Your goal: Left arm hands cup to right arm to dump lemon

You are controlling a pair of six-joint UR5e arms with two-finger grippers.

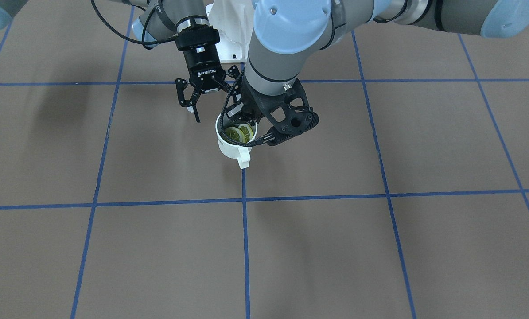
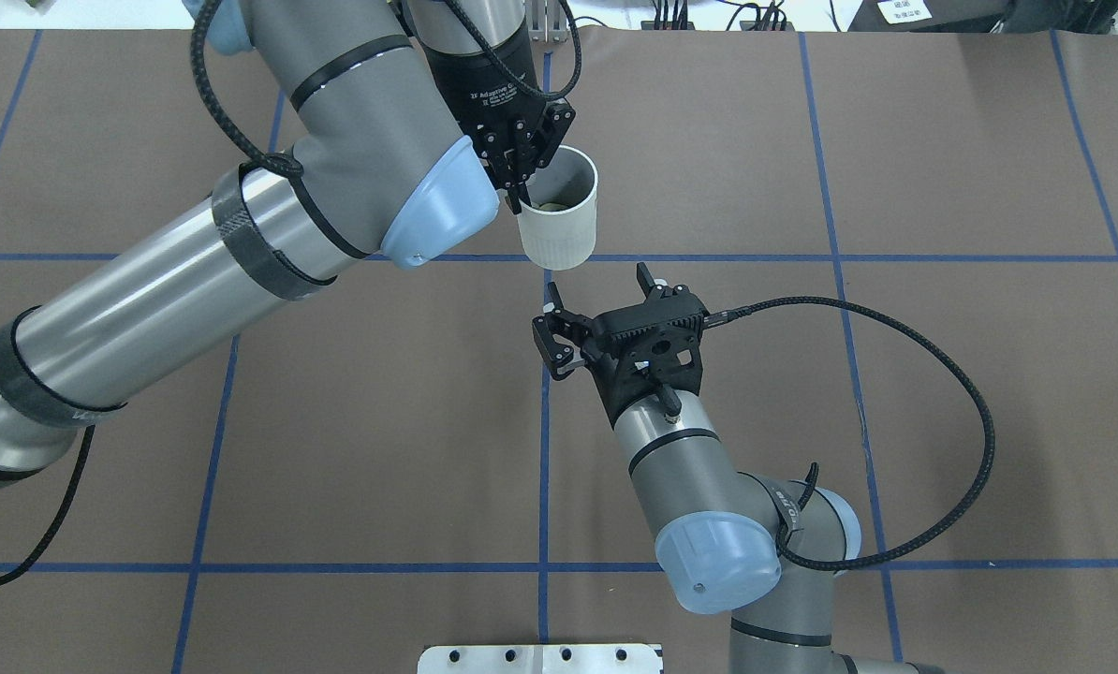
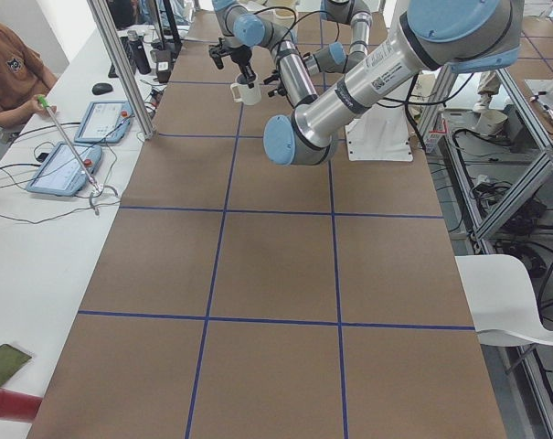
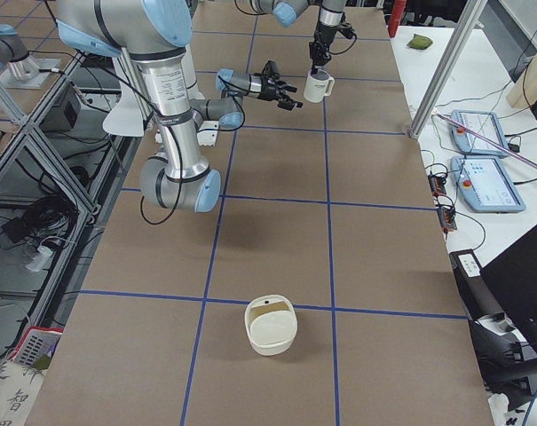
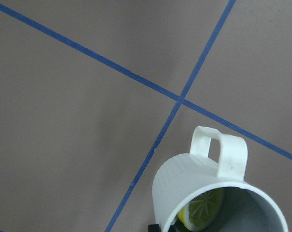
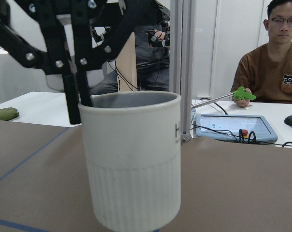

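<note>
While the left gripper (image 2: 517, 192) pinches the cup (image 2: 559, 234) over the blue-taped brown table (image 2: 896, 374), the right gripper (image 2: 598, 285) gapes at its overhead 6 o'clock.

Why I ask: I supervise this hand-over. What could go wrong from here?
1. The left tool grips the cup only by its rim; a nudge from the open right tool, close beside it, could tilt it or knock it loose.
2. The lemon slices lie loose inside, so any tilt might spill them early.
3. Both tools crowd one small cup; their fingers could collide.
</note>
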